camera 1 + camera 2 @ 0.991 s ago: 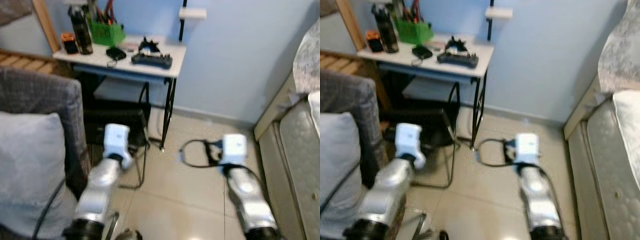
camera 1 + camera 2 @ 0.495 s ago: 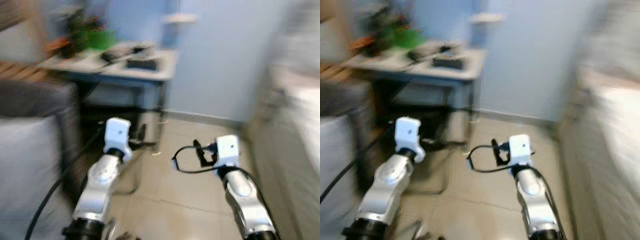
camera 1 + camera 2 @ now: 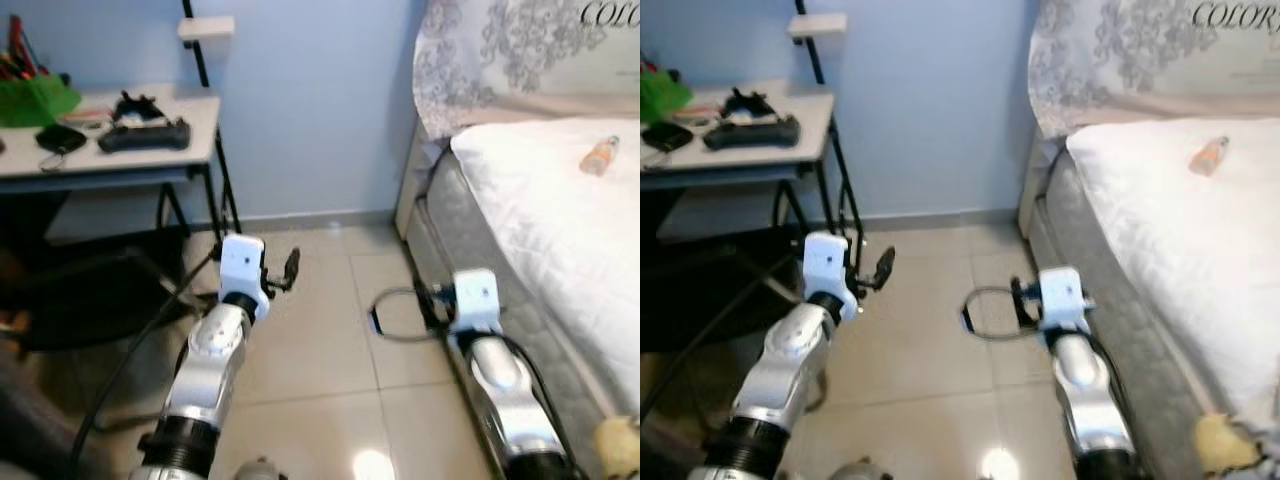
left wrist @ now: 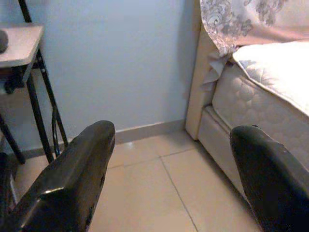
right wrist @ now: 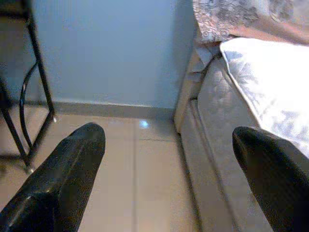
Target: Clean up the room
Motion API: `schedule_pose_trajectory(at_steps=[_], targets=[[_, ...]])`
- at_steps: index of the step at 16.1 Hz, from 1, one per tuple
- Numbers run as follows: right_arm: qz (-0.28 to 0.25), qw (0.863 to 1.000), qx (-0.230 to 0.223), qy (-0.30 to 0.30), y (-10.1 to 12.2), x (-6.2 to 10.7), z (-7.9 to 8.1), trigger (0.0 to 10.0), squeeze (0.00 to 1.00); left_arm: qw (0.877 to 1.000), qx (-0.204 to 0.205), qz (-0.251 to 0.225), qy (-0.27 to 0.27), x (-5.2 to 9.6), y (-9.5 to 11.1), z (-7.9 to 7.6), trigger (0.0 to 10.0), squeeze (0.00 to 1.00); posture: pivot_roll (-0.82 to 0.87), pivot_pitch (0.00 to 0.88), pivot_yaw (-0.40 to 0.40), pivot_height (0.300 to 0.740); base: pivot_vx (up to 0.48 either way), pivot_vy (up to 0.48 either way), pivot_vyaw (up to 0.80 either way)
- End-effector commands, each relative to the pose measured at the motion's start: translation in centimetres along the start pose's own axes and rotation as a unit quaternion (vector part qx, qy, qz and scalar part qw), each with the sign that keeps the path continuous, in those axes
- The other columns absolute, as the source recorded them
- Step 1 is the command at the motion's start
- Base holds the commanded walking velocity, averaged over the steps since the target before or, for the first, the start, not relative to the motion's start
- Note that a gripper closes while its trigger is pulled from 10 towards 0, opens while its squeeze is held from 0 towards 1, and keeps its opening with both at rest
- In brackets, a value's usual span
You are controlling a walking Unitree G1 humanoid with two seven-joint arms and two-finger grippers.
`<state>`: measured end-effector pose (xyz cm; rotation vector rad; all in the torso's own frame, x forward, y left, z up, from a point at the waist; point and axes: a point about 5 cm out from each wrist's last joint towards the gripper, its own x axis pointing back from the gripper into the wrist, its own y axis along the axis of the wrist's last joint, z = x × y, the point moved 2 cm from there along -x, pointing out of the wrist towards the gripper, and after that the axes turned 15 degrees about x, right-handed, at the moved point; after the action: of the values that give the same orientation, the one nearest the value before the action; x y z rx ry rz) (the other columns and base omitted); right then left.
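Note:
A small orange bottle point(image 3: 598, 157) lies on the white bed cover point(image 3: 540, 190) at the right. A crumpled yellowish thing point(image 3: 1223, 443) sits at the bed's near edge, low on the right. Both arms are held forward over the tiled floor. My left gripper point(image 4: 171, 133) is open with nothing between its fingers and points at the blue wall and the bed corner. My right gripper point(image 5: 168, 133) is open too and empty, facing the mattress side point(image 5: 217, 111). In the head views the left wrist point(image 3: 242, 268) is mid-left and the right wrist point(image 3: 474, 298) hangs close beside the bed.
A white desk point(image 3: 150, 150) at the left carries a black controller point(image 3: 143, 135), a black pouch point(image 3: 58, 137) and a green basket point(image 3: 35, 98). A black chair point(image 3: 90, 300) stands below it. A black cable loop point(image 3: 385, 322) hangs by the right wrist.
The whole view has swung to the right: the grey sofa and cushion have left the picture and the bed has come in. Both arms keep their forward pose.

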<state>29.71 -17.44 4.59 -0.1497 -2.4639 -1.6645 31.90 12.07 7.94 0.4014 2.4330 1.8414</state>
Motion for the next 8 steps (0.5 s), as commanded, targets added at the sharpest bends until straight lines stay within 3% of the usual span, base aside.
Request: schedule_pose_trajectory(at_steps=[1,2,3,4,8], targets=[[0.032,0.999,-0.036,-0.022,-1.1,0.2,-0.5,10.0,0.0,1.0,0.009,0.01,0.009,0.7,-0.4,0.8,10.0,0.0,0.04,0.0,-0.005,0.74,0.0,0.48,-0.57],[0.035,0.998,-0.037,-0.029,-1.5,0.5,-0.8,10.0,0.0,1.0,-0.013,0.017,0.002,1.2,-1.0,0.7,10.0,0.0,0.04,0.0,0.0,0.74,0.0,0.48,-0.57],[0.046,0.998,-0.034,-0.034,-2.3,0.8,-1.1,10.0,0.0,0.998,-0.043,0.033,0.012,1.1,-1.7,0.8,10.0,0.0,0.04,0.0,0.003,0.74,0.0,0.0,-0.58],[0.033,0.999,-0.005,-0.026,-2.1,0.8,-0.8,10.0,0.0,0.999,-0.039,0.02,0.009,0.6,-0.9,0.8,10.0,0.0,0.04,0.0,0.007,0.74,0.0,0.0,-0.59],[0.012,1.0,0.017,-0.023,-1.1,0.4,-0.3,10.0,0.0,0.998,-0.065,0.007,-0.021,-0.3,0.3,0.1,10.0,0.0,0.03,0.0,0.014,0.74,0.48,0.0,0.0]])
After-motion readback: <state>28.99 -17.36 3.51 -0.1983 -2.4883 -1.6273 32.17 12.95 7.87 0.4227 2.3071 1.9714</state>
